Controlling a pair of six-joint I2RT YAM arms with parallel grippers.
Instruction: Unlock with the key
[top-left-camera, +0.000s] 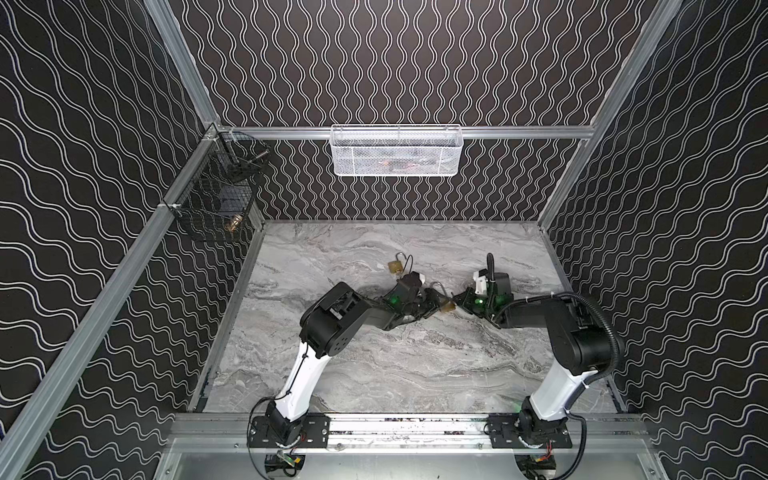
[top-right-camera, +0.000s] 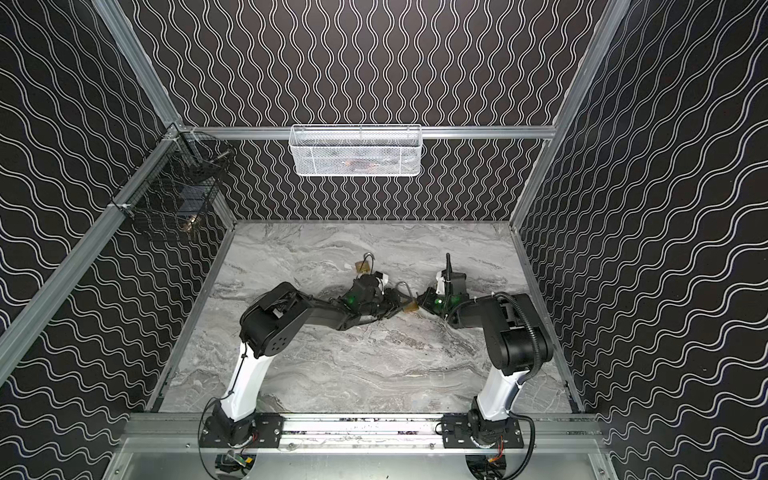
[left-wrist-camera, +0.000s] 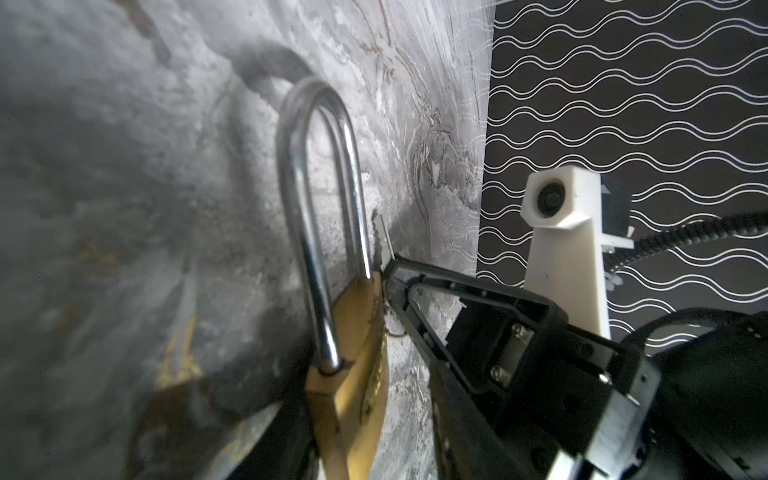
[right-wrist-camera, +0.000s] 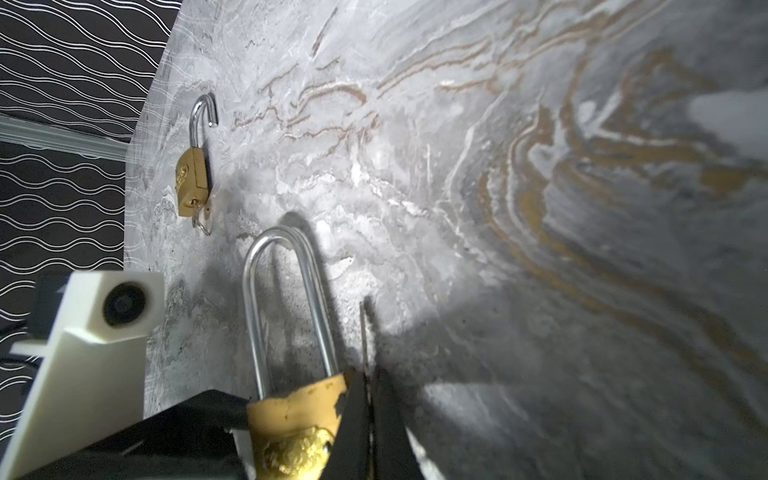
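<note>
Mid-worktop (top-left-camera: 374, 374), left tool (top-left-camera: 437, 301) clasps the padlock (top-left-camera: 448, 307); right tool (top-left-camera: 457, 299), clenched, pinches the key (left-wrist-camera: 384, 241) beside it.

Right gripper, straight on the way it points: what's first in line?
The brass padlock with the closed shackle. The right gripper, shut, is at the edge of its body in the left wrist view; whether they touch is unclear.

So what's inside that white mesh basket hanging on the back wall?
Through the white mesh basket only blurry dark and reddish shapes show at the bottom; the mesh hides what they actually are.
</note>
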